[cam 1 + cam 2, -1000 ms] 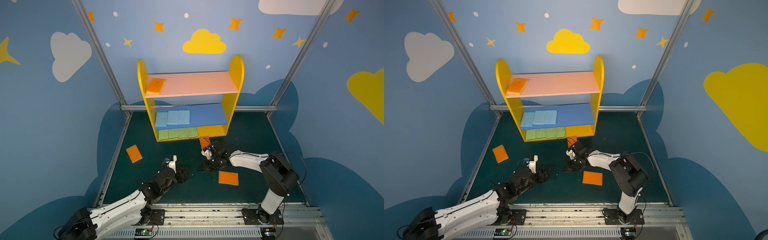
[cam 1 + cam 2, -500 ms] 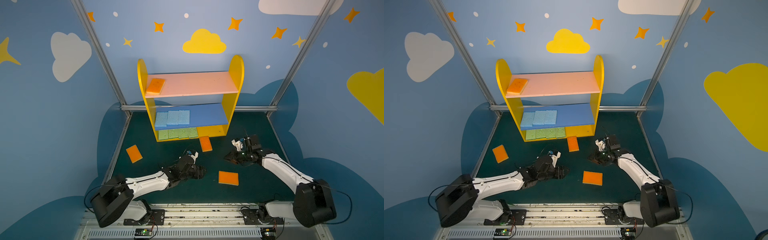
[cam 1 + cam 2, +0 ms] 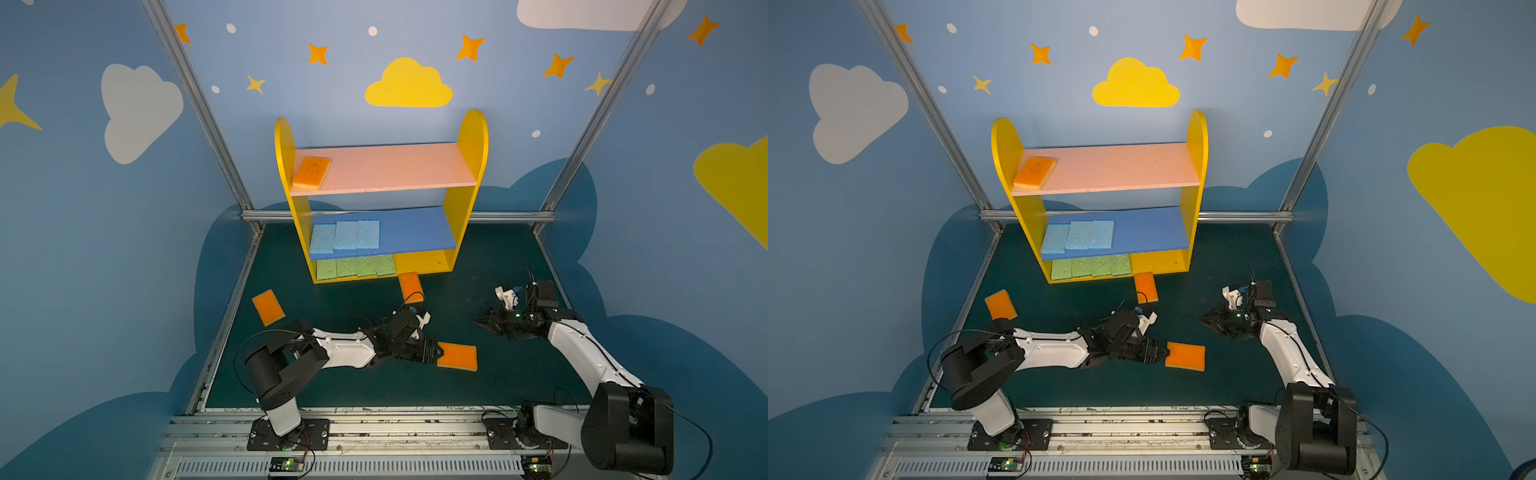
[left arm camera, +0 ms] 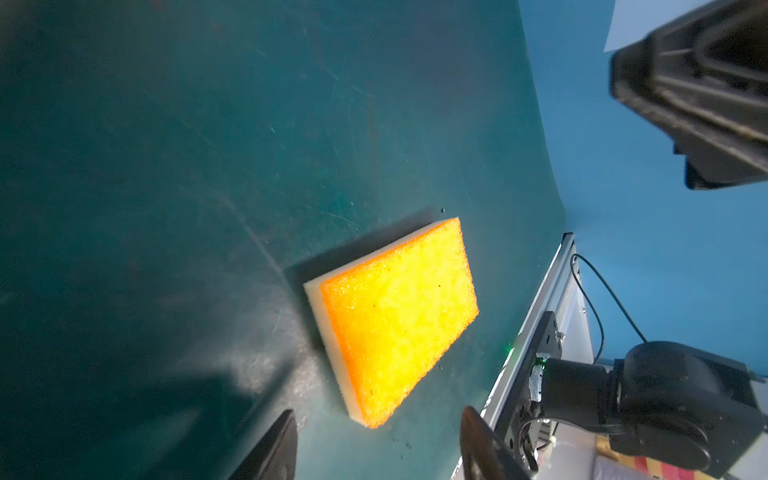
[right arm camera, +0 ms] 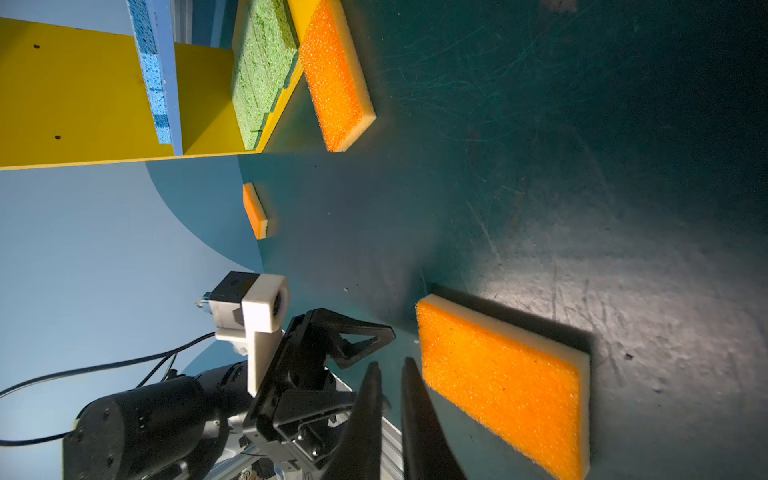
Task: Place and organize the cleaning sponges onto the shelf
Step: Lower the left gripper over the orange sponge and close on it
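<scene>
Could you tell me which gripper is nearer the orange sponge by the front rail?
Left. The left gripper sits at one end of the sponge; the right gripper hangs apart, off the opposite end.

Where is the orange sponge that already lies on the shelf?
In both top views the orange sponge lies on the pink top board, at its left end beside the yellow side panel, above the three blue sponges.
</scene>
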Controlling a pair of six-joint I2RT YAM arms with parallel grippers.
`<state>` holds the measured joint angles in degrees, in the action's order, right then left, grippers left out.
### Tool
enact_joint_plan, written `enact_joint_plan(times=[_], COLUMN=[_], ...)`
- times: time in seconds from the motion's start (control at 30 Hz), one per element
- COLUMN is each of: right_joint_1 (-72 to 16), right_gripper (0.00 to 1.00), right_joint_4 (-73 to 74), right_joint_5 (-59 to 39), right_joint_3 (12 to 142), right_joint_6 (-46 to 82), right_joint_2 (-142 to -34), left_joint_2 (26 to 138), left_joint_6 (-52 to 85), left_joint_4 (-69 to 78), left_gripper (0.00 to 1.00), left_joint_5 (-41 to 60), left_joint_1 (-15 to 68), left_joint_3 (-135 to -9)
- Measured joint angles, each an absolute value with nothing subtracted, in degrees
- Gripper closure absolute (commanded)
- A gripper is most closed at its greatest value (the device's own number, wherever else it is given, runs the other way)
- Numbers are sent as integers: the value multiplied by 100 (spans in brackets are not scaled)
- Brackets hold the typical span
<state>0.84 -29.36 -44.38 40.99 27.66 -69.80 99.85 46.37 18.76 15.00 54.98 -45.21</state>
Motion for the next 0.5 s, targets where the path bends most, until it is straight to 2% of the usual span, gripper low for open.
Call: enact_joint_plan(times=[0.23,0.5], right_joint_1=[235,325], right_gripper=[88,88], right_joint_4=[-2895,-2880], right_joint_5=[-4591,-4705], right_joint_3=[4012,3946], right_joint_6=[2650,2589], right_joint_2=[-7006,-7048], left_joint_2=[10162,10512], left_joint_6=[4849,4995], left_joint_4=[1986,2088], left_gripper=[42,49], left_joint_5=[1225,941], left_joint_1=[5645,5669], left_joint_3=[-4530,-4764])
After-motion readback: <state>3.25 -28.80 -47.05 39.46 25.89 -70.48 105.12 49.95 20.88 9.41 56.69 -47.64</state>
